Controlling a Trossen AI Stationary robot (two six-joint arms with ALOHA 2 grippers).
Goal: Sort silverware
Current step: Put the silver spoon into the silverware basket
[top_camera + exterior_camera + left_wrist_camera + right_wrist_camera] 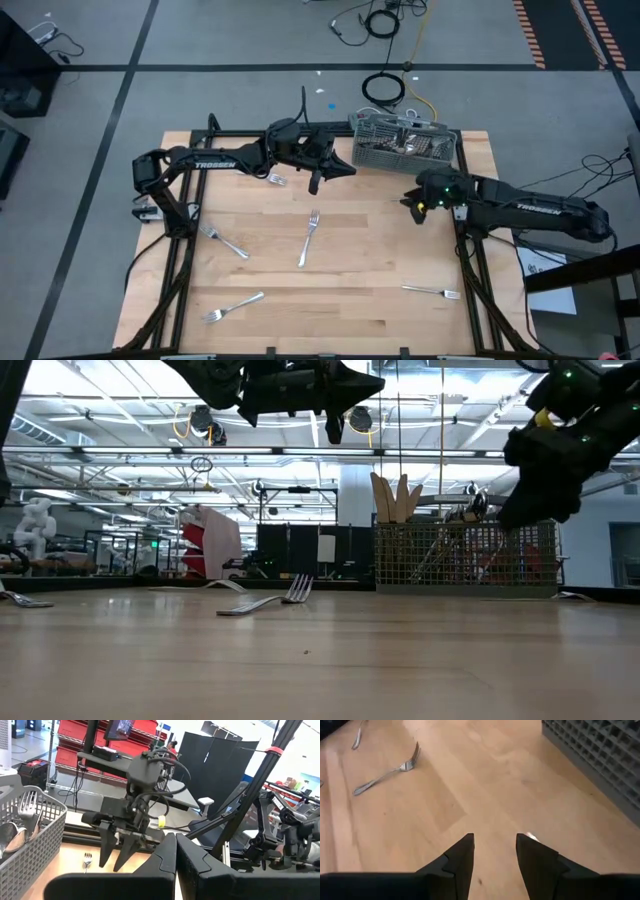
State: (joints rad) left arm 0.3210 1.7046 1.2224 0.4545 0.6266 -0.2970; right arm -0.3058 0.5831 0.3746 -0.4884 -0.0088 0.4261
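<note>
The left gripper [318, 182] hangs above the table [350, 310], just left of the caddy [405, 143], fingers together and empty. The right gripper [411, 205], fingers apart, holds nothing near the caddy. Five forks [308, 240] lie scattered on the table; more silverware [392, 143] fills the caddy.

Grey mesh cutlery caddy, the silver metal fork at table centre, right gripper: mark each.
Grey mesh cutlery caddy [372, 153], high view, on its near-left wall.
Silver metal fork at table centre [308, 240], high view, mid-handle.
Right gripper [494, 851], right wrist view, midway between its open fingertips.
</note>
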